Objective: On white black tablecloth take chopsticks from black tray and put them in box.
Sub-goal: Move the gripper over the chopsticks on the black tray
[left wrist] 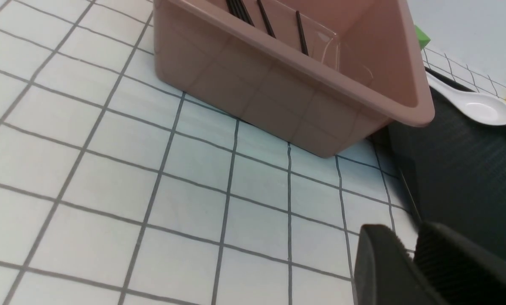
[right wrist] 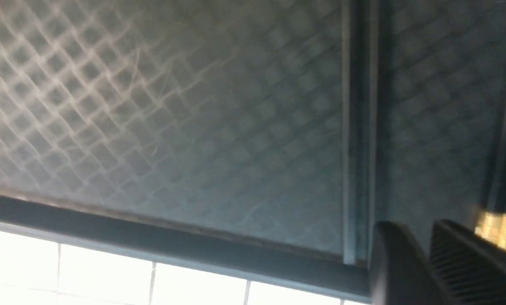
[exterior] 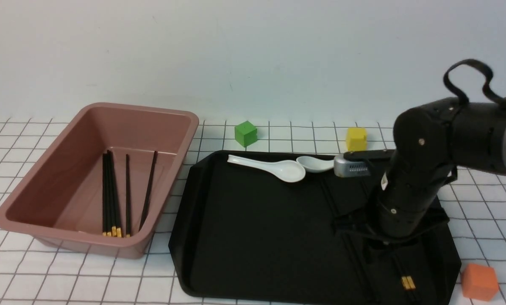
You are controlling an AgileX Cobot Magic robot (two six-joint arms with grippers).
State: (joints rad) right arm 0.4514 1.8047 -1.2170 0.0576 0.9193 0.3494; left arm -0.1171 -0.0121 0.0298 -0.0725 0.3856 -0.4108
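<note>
**Box** (exterior: 54, 182), left on the grid tablecloth (exterior: 7, 271): at least five chopsticks (exterior: 116, 190) lie inside. **Black tray** (exterior: 253, 237), just beside it: two white spoons (exterior: 274, 168) and two gold-banded tray chopsticks (exterior: 408, 282) below the right arm (exterior: 418, 178). **Cubes:** one green cube (exterior: 246, 133), one yellow cube (exterior: 356, 139), one orange cube (exterior: 479, 281). The right gripper (right wrist: 420, 243) is low over the tray and the left gripper (left wrist: 405, 241) is over cloth. Both grippers hold nothing; the opening of both cannot be told.

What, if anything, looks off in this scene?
Nothing is spilled or damaged. One small oddity: in the box, one chopstick lies slanted, apart from the other chopsticks, which lie parallel. Two white spoons sit at the far edge of the tray, which still holds remaining chopsticks.
</note>
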